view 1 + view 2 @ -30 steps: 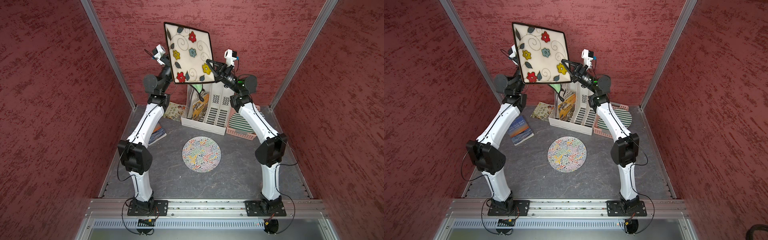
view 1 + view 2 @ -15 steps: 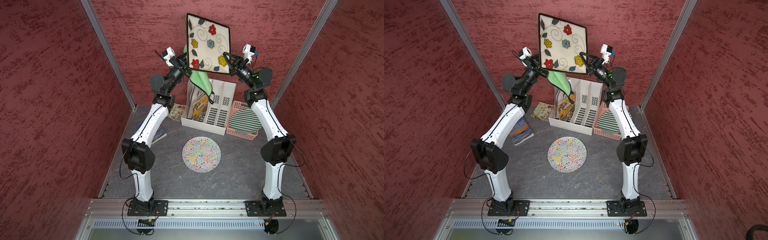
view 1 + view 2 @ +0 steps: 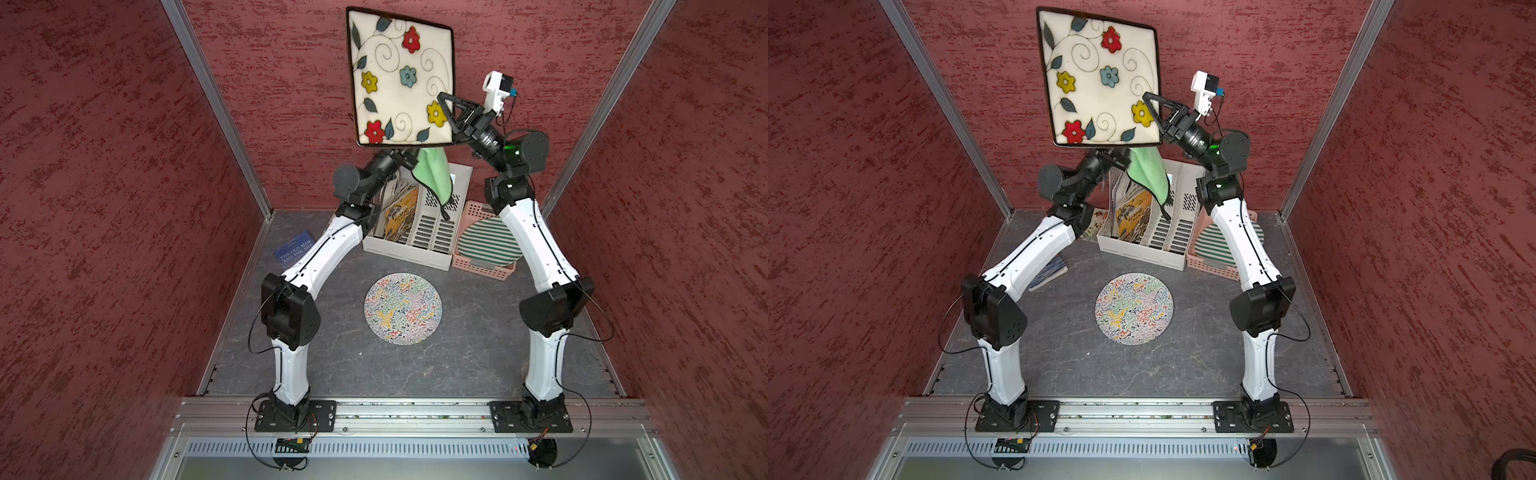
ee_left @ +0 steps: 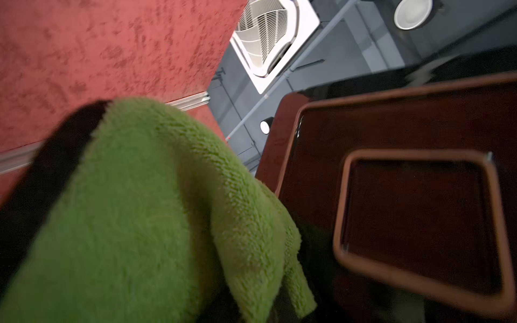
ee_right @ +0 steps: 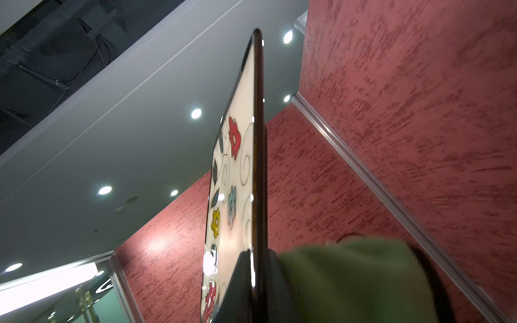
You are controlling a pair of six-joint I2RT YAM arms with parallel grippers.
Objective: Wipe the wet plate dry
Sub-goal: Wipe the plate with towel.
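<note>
Right hand [image 3: 446, 112] pinches the raised plate [image 3: 399, 79] by its edge; left hand [image 3: 405, 160], clamped on cloth [image 3: 434, 174], could knock it loose.

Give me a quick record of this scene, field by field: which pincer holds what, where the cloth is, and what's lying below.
Right pincer: shut on the edge of the square flowered plate, held high, its face towards the top camera
Left pincer: shut on the green cloth
Cloth position: at the plate's dark back, near its lower edge, partly hanging below
Table: round patterned plate lying flat; striped plate in pink basket
</note>
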